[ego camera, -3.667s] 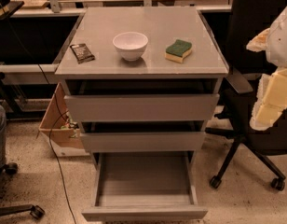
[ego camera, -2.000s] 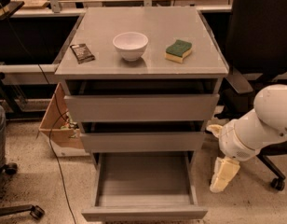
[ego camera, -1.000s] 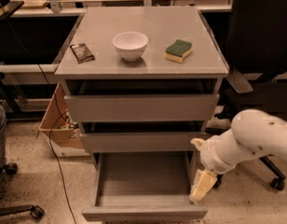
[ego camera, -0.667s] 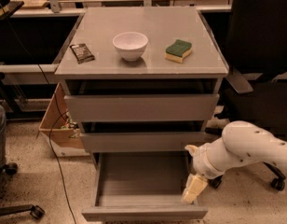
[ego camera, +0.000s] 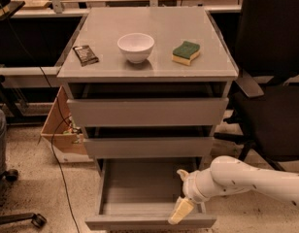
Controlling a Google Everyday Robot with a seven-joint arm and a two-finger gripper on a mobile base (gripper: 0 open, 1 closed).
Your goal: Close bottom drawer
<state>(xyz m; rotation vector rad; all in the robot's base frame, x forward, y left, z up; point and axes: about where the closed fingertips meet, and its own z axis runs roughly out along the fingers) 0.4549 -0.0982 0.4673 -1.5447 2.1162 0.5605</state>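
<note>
At 6 o'clock of the view, under the desk [ego camera: 154, 23], the bottom drawer [ego camera: 140, 188] stands pulled far out. Towards 5 o'clock the gripper [ego camera: 181, 211] hangs by its front panel, jaws wide open.

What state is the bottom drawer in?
Open: the bottom drawer juts out, its grey tray exposed. The gripper hangs by the front panel's right end.

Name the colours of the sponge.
Rectangular sponge: green over yellow, camera view; gripper at grey bottom drawer front.
</note>
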